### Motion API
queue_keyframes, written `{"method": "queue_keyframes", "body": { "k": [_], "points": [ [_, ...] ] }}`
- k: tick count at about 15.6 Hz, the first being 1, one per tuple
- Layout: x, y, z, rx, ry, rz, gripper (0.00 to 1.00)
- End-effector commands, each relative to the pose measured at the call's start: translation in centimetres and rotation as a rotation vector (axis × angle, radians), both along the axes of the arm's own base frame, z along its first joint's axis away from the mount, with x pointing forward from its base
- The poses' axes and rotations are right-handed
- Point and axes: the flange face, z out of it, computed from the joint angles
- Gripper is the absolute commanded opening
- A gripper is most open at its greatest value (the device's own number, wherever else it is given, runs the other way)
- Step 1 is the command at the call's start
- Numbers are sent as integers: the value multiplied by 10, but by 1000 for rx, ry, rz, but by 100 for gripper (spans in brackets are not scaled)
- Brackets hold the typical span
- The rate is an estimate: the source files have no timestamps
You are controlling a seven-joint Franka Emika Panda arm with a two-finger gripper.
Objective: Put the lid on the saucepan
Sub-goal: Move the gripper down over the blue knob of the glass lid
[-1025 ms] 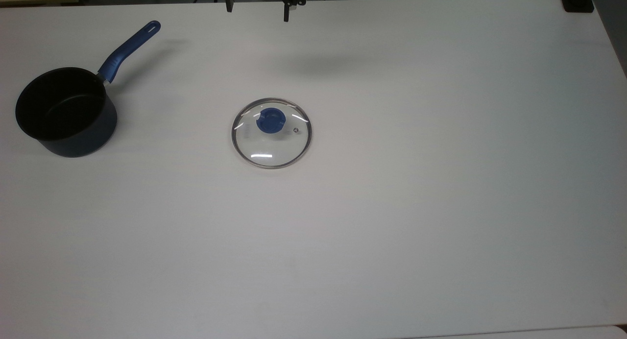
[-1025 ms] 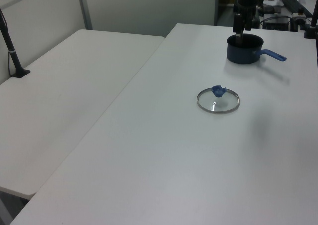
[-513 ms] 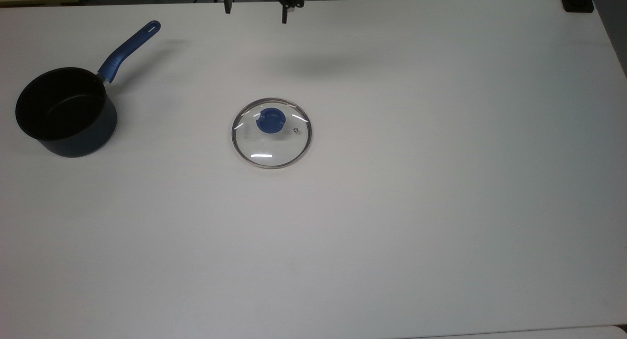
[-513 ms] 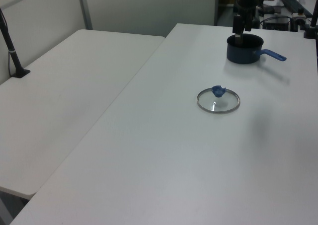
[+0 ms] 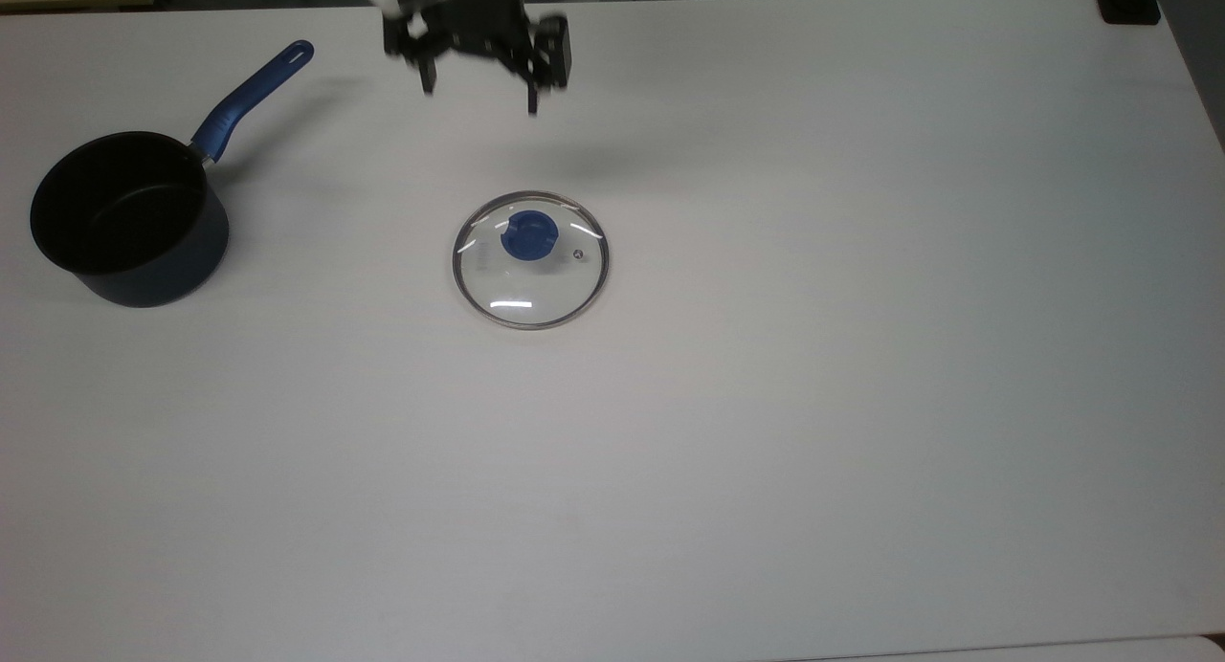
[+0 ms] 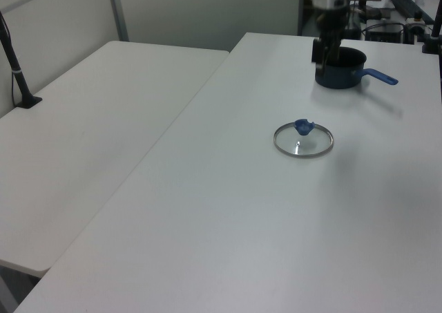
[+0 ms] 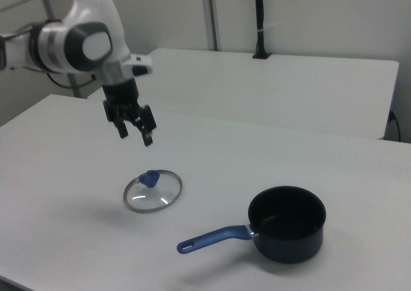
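**Glass lid lying flat mid-table: grab by the knob, go easy**

Lid (image 5: pixel 530 259) is sitting flat on the white table (image 5: pixel 861 404), approx. centre of the top view, blue knob (image 5: pixel 529 234) facing up, small vent (image 5: pixel 578 253) just beside it on the top view's right. Saucepan (image 5: pixel 129 217) is standing upright and empty, well apart from the lid at the top view's left, handle (image 5: pixel 251 98) pointing toward the far edge. In the right view the pan (image 7: pixel 287 232) is sitting near the camera, lid (image 7: pixel 153 190) farther off to the right view's left.

Gripper (image 5: pixel 478 98) is hanging in the air above the table, on the far side of the lid in the top view, not touching anything. In the right view the gripper (image 7: pixel 135 133) is hovering above the lid with fingers spread and nothing between them.

Handling, judged: glass w/ thin metal rim, so stiff, smooth, prob. fairly light but breakable; dropping or knocking it against the pan's rim is the risk. Rim is lying flush w/ the table, so there's no room to get fingers under it. Knob is the only raised part, so best hold is pinching across it, centred, so the disc is hanging level when lifted.
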Motion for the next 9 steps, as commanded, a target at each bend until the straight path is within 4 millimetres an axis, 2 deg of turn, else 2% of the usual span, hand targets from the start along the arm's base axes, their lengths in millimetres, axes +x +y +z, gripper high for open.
{"method": "queue_keyframes", "body": {
  "k": [1,6,9],
  "points": [
    [16,9,-54,12,42,17,100],
    [34,16,-105,30,3,-97,100],
    [35,17,-114,88,-34,-132,100]
  ]
}}
